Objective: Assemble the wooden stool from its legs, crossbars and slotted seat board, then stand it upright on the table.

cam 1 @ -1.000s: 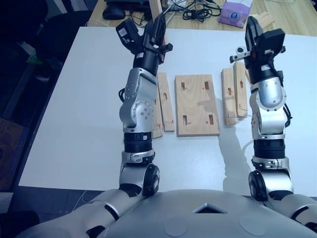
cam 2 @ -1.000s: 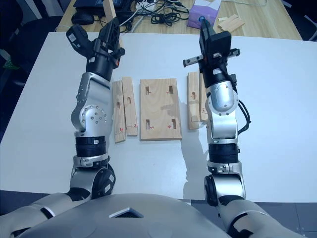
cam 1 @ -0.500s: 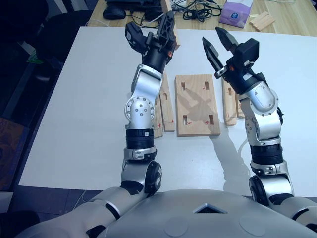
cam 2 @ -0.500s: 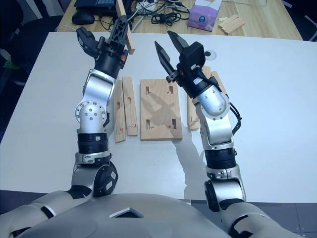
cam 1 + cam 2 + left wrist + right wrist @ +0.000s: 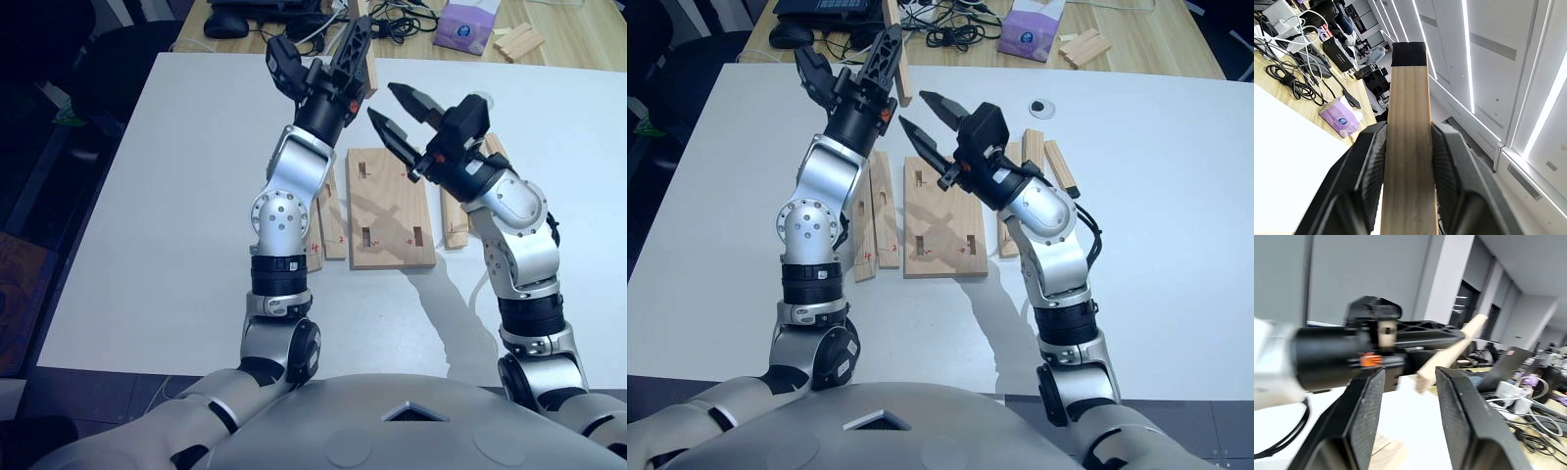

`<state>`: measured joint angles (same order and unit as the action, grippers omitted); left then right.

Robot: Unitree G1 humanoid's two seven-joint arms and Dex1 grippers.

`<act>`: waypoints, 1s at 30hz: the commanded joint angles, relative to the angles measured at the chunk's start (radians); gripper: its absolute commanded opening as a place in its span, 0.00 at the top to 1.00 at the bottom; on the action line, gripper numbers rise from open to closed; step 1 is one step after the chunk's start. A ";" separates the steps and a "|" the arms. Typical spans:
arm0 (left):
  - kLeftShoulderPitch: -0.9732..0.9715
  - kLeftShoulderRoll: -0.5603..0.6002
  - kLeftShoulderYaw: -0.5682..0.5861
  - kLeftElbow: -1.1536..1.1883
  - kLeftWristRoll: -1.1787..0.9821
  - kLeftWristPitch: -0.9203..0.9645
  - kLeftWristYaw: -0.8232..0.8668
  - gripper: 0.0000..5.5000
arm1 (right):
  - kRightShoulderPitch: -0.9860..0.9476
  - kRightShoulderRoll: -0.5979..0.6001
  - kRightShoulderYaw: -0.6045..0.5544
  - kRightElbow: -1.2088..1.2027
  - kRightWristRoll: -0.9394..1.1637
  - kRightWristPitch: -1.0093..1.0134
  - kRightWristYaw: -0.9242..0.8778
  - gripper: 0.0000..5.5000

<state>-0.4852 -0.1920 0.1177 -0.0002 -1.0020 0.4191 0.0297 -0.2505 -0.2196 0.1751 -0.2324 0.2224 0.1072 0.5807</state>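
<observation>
The seat board [image 5: 942,245] lies flat on the white table [image 5: 1176,215] with its four slots facing up; two wooden strips [image 5: 874,220] lie side by side just left of it, touching each other; another strip [image 5: 1007,196] lies just right of it, partly hidden by the right arm; two shorter pieces [image 5: 1046,155] lie a little beyond that strip. The right gripper [image 5: 914,110] hangs above the far half of the board, jaws partly open and holding nothing, tips pointing toward the left gripper [image 5: 884,64], near it but apart. The left gripper is raised over the far part of the table, jaws clamped on a wooden leg [image 5: 1408,137]; the leg stands out from between the pads [image 5: 1369,166] and ends in a dark tip. A small round whitish object [image 5: 1042,106] with a dark centre lies farther back on the table; a purple tissue pack [image 5: 1031,27] and cables [image 5: 950,34] sit on the desk behind.
</observation>
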 commanded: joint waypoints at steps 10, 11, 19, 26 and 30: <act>0.019 -0.080 -0.033 -0.050 -0.030 0.026 0.014 0.76 | -0.011 0.026 -0.010 0.017 -0.012 -0.001 -0.059 0.66; 0.018 -0.083 -0.036 -0.054 -0.032 0.028 0.016 0.76 | -0.014 0.026 -0.012 0.020 -0.013 -0.003 -0.062 0.66; 0.048 -0.096 -0.079 -0.066 -0.042 0.039 0.020 0.76 | -0.030 0.040 -0.016 0.045 -0.030 -0.021 -0.095 0.66; 0.058 -0.092 -0.099 -0.078 -0.050 0.040 0.034 0.76 | -0.071 0.086 -0.083 0.122 -0.067 -0.048 -0.219 0.66; 0.055 -0.083 -0.097 -0.080 -0.055 0.034 0.040 0.76 | -0.077 0.086 -0.093 0.147 -0.077 -0.060 -0.233 0.66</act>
<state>-0.4762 -0.1962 0.0164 -0.0675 -1.0535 0.4511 0.0556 -0.3061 -0.1331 0.0949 -0.0991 0.1570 0.0585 0.3596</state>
